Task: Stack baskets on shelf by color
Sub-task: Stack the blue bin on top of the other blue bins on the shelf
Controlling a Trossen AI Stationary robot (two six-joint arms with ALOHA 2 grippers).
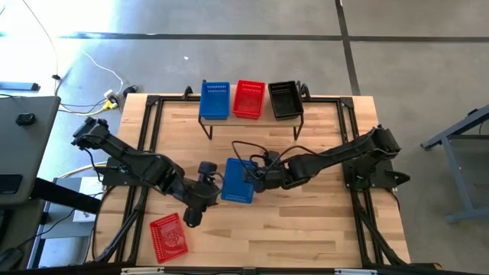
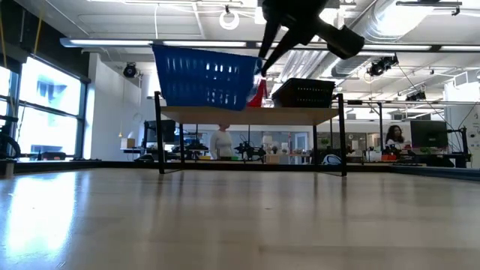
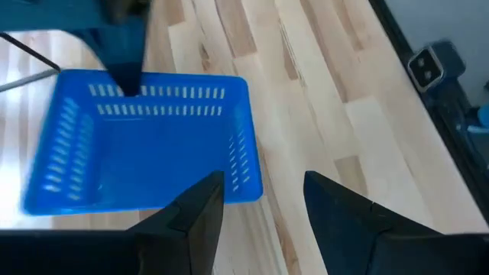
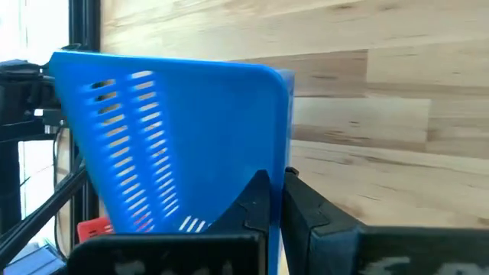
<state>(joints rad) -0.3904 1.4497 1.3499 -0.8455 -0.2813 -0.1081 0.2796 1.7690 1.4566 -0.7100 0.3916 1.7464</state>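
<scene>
Nearest the front edge of the wooden table [image 1: 321,229], a red basket [image 1: 168,237] lies alone on the left, with bare wood all around it and a wide open stretch of table to its right.

Just beyond it, the left gripper [image 1: 191,216] hangs over the table with its two fingers [image 3: 200,210] spread apart and nothing between them, just off the near left corner of a blue basket [image 1: 238,181]. The left arm reaches in high from the table's left side.

That blue basket is in the middle of the table, lifted off the wood and tilted. The right gripper [image 1: 256,179] pinches its right-hand wall, fingers closed tight on the thin plastic. The right arm stretches in from the right edge, nearly level.

Farther back, past a clear strip of table, the shelf [image 1: 252,118] stands at the far edge. On it sit three baskets side by side: blue [image 1: 215,100], red [image 1: 249,98] and black [image 1: 285,99].
</scene>
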